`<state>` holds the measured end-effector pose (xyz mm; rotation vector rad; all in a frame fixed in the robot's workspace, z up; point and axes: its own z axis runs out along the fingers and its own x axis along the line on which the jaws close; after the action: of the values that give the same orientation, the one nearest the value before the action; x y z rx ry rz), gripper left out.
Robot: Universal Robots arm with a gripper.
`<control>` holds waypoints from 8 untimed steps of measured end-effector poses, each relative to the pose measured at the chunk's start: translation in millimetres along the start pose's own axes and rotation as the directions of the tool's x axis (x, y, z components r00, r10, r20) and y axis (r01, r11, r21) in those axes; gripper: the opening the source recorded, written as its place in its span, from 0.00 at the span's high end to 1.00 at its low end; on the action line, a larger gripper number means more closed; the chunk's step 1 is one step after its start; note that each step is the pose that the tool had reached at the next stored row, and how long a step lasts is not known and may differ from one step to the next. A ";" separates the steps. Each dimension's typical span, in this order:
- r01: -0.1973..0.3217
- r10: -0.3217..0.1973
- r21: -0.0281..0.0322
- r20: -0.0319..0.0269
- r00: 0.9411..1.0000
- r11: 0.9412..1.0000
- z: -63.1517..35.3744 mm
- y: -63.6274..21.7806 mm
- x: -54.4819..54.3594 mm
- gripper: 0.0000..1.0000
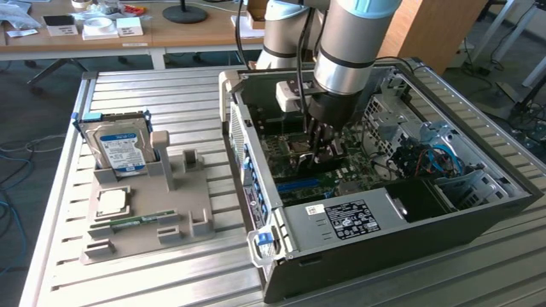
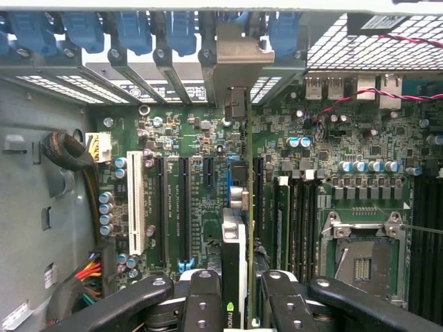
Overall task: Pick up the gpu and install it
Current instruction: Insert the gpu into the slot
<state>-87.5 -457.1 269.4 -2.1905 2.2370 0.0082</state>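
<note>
Reaching down into the open computer case (image 1: pixel 477 211), the arm has its gripper (image 1: pixel 324 150) low over the motherboard (image 1: pixel 295 157), near the middle of the board. From this exterior view the black fingers (image 1: pixel 318 137) hang close together, and something thin sits between them, though I cannot make out from here what it is. On the slatted table (image 1: pixel 171 96), toward the exterior view's left, a grey holder tray (image 1: pixel 175 211) carries a boxy drive with a blue-white label (image 1: pixel 119 147) standing upright at its far end. A square processor chip (image 1: pixel 112 201) and a small narrow green memory stick (image 1: pixel 137 222) lie flat on the tray nearer the camera.

Looking through the wrist view, the gripper (image 2: pixel 243 304) is plainly holding the gpu (image 2: pixel 235 249), the black fingers (image 2: pixel 201 301) pressing on either side of the card. The jaws stand narrow, shut on it. The card is seen edge-on, standing upright over the motherboard (image 2: pixel 194 138), and its silver metal end bracket (image 2: pixel 239 52) reaches up to the row of blue slot clips (image 2: pixel 131 31) at the case's back wall. It lines up between the long black expansion slots (image 2: pixel 185 207) and the empty processor socket (image 2: pixel 363 252). Whether it is fully seated I cannot tell.
</note>
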 end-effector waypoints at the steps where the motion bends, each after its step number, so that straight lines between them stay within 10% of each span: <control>1: 0.000 0.000 0.000 0.000 1.000 1.000 0.0 0.0 0.3 0.73; 8: 0.000 0.000 0.000 0.000 1.000 1.000 0.0 -0.1 2.0 0.73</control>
<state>-87.4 -459.1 269.4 -2.1904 2.2371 0.0083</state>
